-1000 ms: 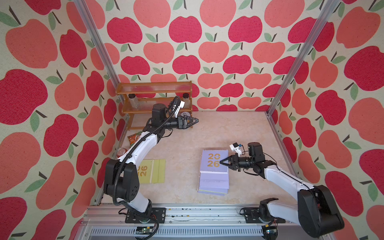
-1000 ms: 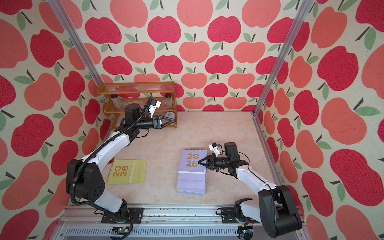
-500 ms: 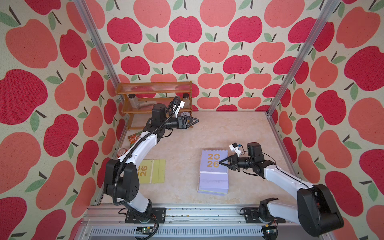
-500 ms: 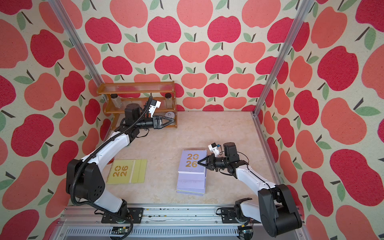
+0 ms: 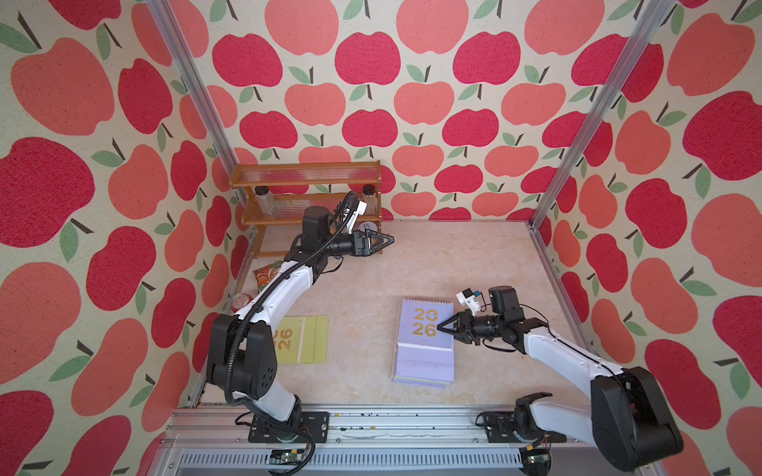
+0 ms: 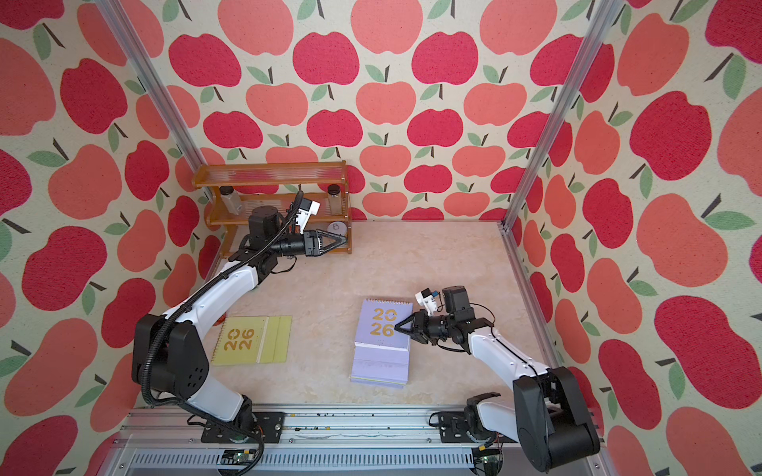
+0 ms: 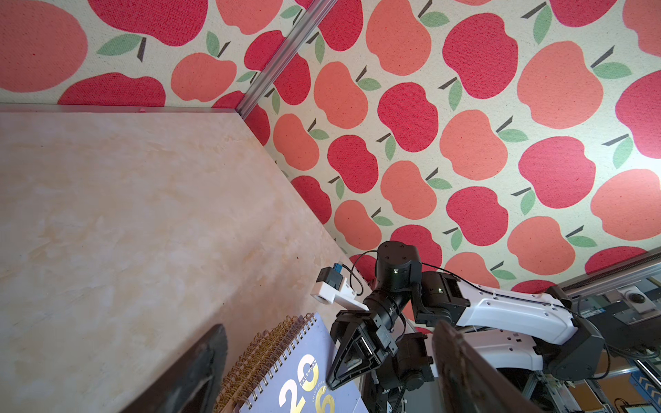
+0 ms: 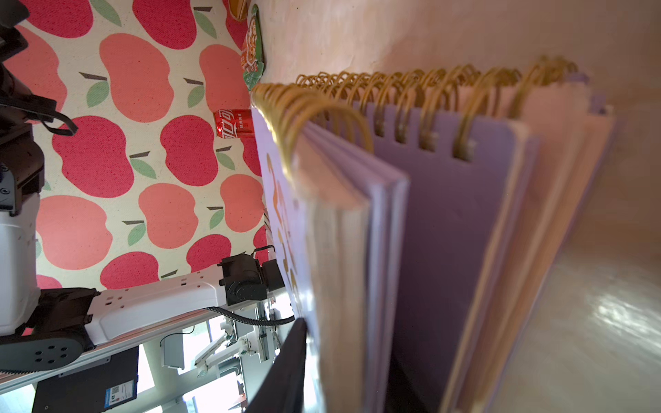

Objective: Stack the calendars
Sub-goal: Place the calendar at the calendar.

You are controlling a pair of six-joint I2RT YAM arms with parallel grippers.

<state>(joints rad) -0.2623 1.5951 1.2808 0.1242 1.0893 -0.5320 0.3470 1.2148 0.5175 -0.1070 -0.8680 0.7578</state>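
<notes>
A stack of calendars [image 5: 424,366] lies right of the table's middle in both top views. Its top lilac calendar [image 5: 426,325] [image 6: 383,325], with gold "2026", is tilted up at the spiral end. My right gripper [image 5: 439,328] [image 6: 396,327] is opening at that calendar's right edge. In the right wrist view the gripper [image 8: 347,343] has the cover and front pages [image 8: 447,214] between its fingers. A yellow-green calendar [image 5: 303,340] [image 6: 251,340] lies flat at the left, apart from the stack. My left gripper [image 5: 389,239] [image 7: 329,325] hangs open and empty high near the rack.
A wooden rack [image 5: 307,177] with two jars stands in the back left corner. A green-orange snack packet [image 5: 268,274] and a red can [image 5: 239,301] lie along the left wall. Apple-patterned walls close in three sides; a metal rail [image 5: 371,420] runs along the front.
Almost nothing differs in the top views. The left arm and the yellow-green calendar hold their places; the right gripper has come down a little, lowering the top calendar.
</notes>
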